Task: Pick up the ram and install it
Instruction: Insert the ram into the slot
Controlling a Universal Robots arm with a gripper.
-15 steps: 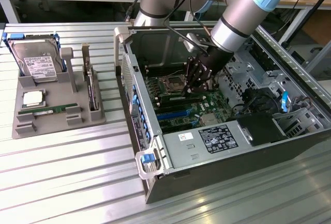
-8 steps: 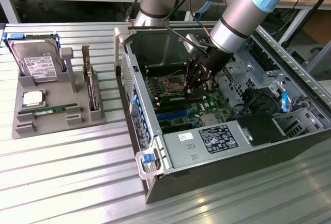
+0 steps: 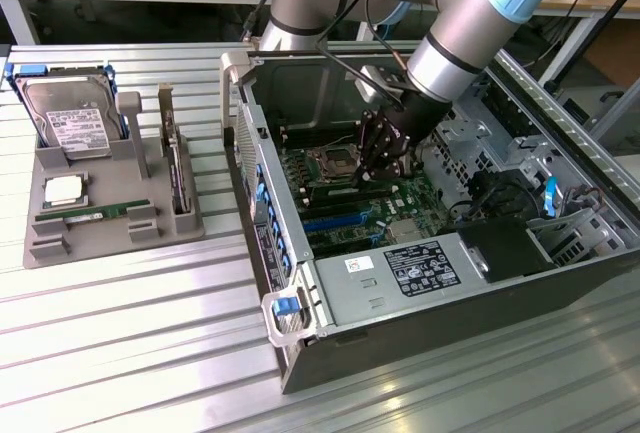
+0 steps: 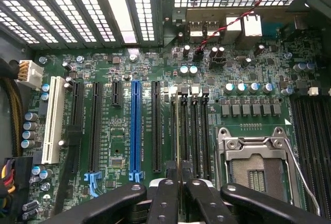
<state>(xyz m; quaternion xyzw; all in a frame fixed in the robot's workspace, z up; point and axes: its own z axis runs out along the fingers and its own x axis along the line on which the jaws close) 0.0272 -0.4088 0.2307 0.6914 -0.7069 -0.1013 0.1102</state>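
Exterior view's left gives me the grey tray (image 3: 45, 243) on the table (image 3: 150, 333), a second stick (image 3: 95, 213) lying flat in its groove, well apart from the work. Further right, inside the open computer case (image 3: 420, 313), my hand (image 3: 383, 158) is low over the motherboard (image 3: 400, 203), just beside the processor socket (image 3: 333, 163). In the wrist view, past the white slot (image 4: 54, 125) and the blue slot (image 4: 135, 131), I see the ram (image 4: 178, 131) edge-on as a thin line. It is clenched between the fingers (image 4: 164, 200) and runs along the bank of memory slots (image 4: 196, 131). To seat it well, I judge the stick must sit parallel to one slot only, not straddle two, with its notch matched to the key and both latches open. The push should then go straight down and even at both ends, with no rocking. I cannot make out whether its lower edge touches a slot or hangs above it, nor which slot it lines up with. The near-end latches sit behind the fingers, and the notch is out of sight
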